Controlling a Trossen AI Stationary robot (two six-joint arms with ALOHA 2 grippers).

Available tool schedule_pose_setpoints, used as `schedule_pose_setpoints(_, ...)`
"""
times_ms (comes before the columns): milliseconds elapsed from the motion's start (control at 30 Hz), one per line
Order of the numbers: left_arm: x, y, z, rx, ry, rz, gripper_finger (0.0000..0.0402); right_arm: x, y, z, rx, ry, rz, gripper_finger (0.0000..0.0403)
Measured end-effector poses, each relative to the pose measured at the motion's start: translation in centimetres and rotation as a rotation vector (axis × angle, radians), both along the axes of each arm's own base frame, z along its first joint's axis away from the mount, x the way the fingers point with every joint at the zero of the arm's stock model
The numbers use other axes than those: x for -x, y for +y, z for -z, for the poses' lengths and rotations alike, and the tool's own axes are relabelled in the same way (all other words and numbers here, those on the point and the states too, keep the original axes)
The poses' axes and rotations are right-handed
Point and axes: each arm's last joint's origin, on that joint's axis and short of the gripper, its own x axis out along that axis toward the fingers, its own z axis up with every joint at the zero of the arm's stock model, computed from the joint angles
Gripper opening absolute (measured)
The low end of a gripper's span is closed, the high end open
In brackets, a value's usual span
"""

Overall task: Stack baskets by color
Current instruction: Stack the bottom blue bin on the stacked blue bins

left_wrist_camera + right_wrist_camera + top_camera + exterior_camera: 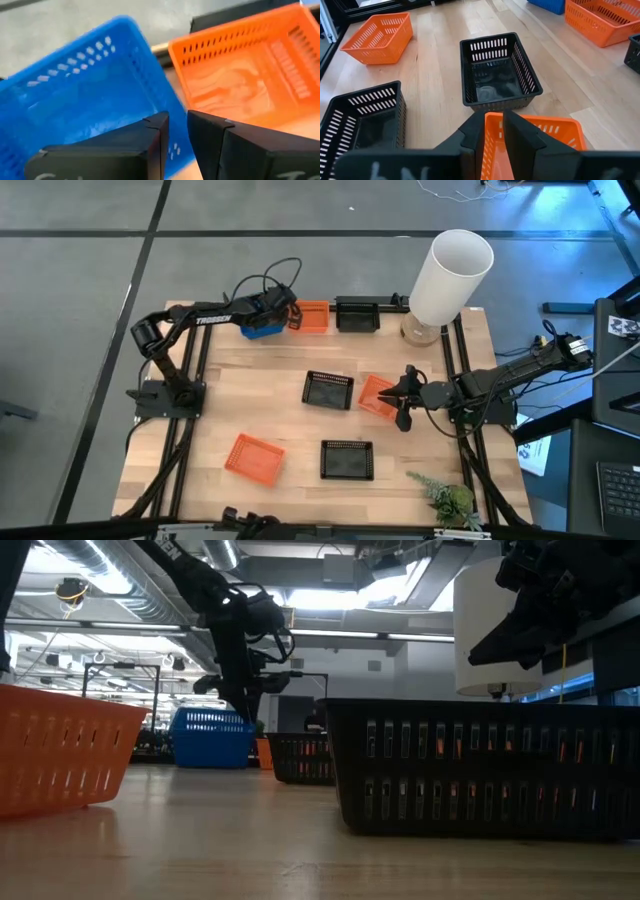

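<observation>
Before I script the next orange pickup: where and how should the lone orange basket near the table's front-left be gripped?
Grip the orange basket by a thin upright side wall, coming from above, one finger inside and one outside. It sits upright, open side up, clear of its neighbours, so every wall looks reachable.

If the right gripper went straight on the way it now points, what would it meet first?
Probably the black perforated plastic basket at mid-table. The right gripper is empty above an orange plastic basket, and the black one lies just beyond it; the clearance in height is unclear.
</observation>
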Motion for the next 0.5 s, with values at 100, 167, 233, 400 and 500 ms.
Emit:
schedule_pose_setpoints(100, 0.6, -0.9, -1.1, 0.012, 0.016, 0.011, 0.0062, 0.0, 0.0, 0.0, 0.000, 0.000, 0.000, 0.0070)
schedule_pose_setpoints(167, 1.6, -1.7, -2.0, 0.003, 0.070, -0.019, 0.0062, 0.0, 0.0, 0.0, 0.000, 0.000, 0.000, 0.0070)
schedule_pose_setpoints(233, 3.0, -2.5, -2.8, 0.014, 0.124, -0.083, 0.0062, 0.0, 0.0, 0.0, -0.001, 0.001, -0.002, 0.0070)
schedule_pose_setpoints(400, 6.1, -4.1, -4.6, 0.024, 0.160, -0.290, 0.0062, 0.0, 0.0, 0.0, -0.004, 0.001, -0.006, 0.0070)
schedule_pose_setpoints(500, 6.7, -4.4, -5.1, 0.006, 0.146, -0.363, 0.0062, 0.0, 0.0, 0.0, -0.004, 0.002, -0.006, 0.0070)
